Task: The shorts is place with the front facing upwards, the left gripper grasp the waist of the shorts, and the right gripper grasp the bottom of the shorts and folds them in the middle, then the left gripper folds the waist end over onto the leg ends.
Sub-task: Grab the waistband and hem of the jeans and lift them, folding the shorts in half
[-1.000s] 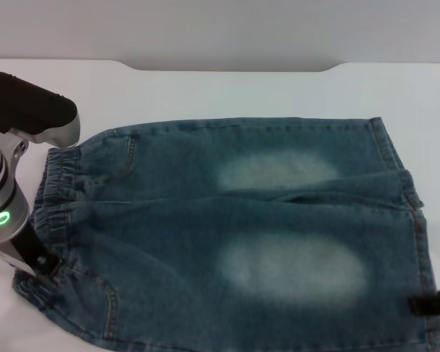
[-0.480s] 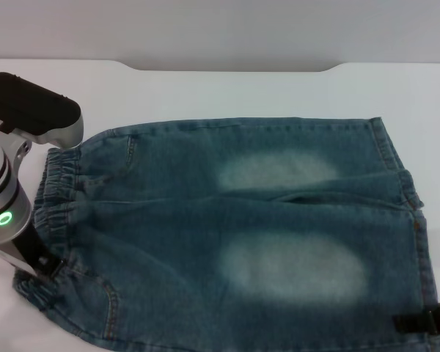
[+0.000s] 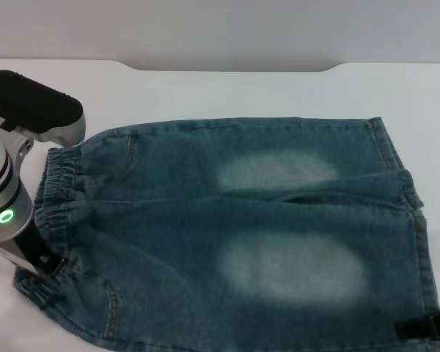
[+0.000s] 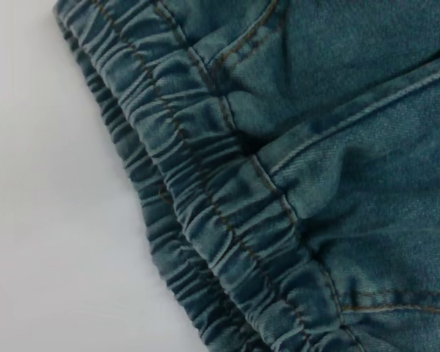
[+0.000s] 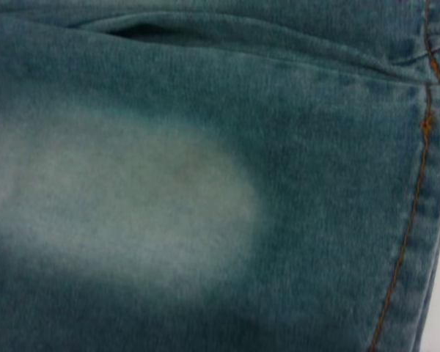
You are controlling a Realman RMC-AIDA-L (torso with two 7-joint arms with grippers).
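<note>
The blue-green denim shorts point(image 3: 264, 220) lie flat on the white table point(image 3: 227, 92), with two pale faded patches facing up. The ruffled elastic waist point(image 3: 55, 205) is at the left and the straight leg ends point(image 3: 418, 242) are at the right. My left gripper point(image 3: 40, 257) rests against the near corner of the waist, under the silver arm with its green light. The left wrist view is filled by the gathered waist point(image 4: 205, 220) and a pocket seam. My right gripper point(image 3: 425, 328) shows only as a black piece over the near leg's hem. In the right wrist view a pale patch point(image 5: 110, 198) lies beside the orange-stitched hem point(image 5: 418, 183).
Bare white table surrounds the shorts on the far side and at the left. The table's far edge has a shallow, wide notch in the middle. The shorts' near side runs off the bottom of the head view.
My right gripper has slid along the near leg's hem toward the near edge of the table. The left arm has shifted slightly at the waist. The shorts lie as before.
</note>
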